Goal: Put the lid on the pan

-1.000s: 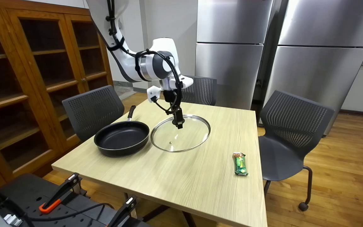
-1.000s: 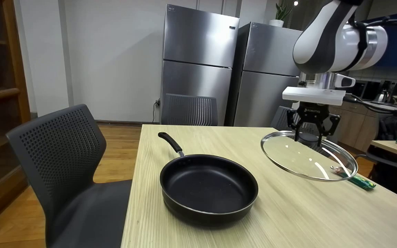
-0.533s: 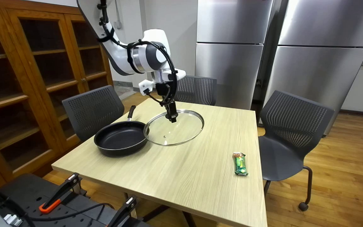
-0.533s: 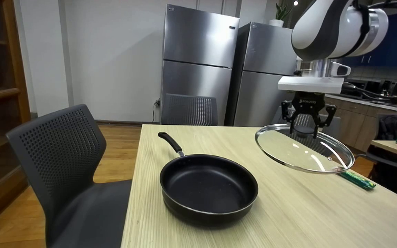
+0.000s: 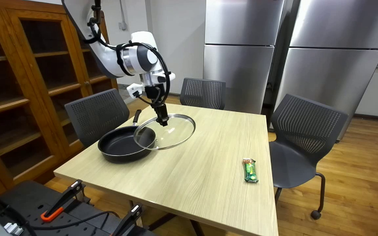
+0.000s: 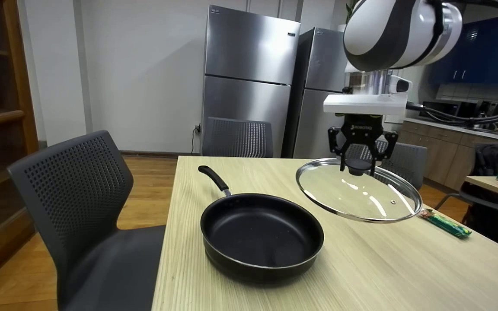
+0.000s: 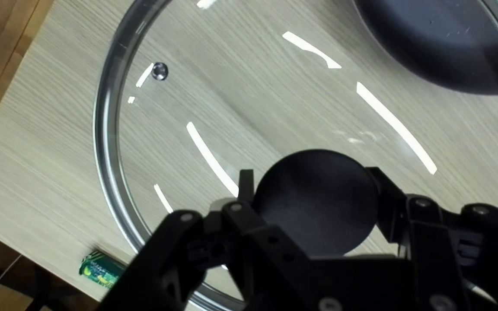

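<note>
The black pan stands on the table with its handle pointing to the back; it also shows in an exterior view. My gripper is shut on the black knob of the clear glass lid, one finger on each side. The lid hangs above the table, slightly tilted, to the right of the pan in both exterior views. In an exterior view the lid overlaps the pan's right edge. In the wrist view the gripper holds the knob, and part of the pan shows through the glass at top right.
A small green packet lies near the table's right edge. Chairs stand around the table. A wooden cabinet is at the left and fridges are at the back.
My gripper, still shut on the knob, has moved the lid left toward the pan in both exterior views, rising a little at first. The pan and packet have not moved.
</note>
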`<action>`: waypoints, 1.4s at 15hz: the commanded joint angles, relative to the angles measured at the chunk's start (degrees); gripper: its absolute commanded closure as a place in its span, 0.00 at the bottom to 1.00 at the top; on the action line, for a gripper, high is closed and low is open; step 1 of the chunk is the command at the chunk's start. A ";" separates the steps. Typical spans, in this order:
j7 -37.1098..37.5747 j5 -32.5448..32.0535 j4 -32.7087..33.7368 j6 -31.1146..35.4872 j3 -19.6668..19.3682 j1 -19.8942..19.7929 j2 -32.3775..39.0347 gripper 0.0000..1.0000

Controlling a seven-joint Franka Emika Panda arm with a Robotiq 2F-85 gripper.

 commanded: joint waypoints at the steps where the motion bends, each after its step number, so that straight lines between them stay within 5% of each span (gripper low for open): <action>1: 3.89 -3.30 0.37 -3.15 1.87 1.92 -1.84 0.61; 10: 6.75 -5.96 5.08 -6.52 6.72 6.06 1.79 0.61; 21: 3.60 -3.93 15.53 -11.08 11.58 5.71 8.76 0.61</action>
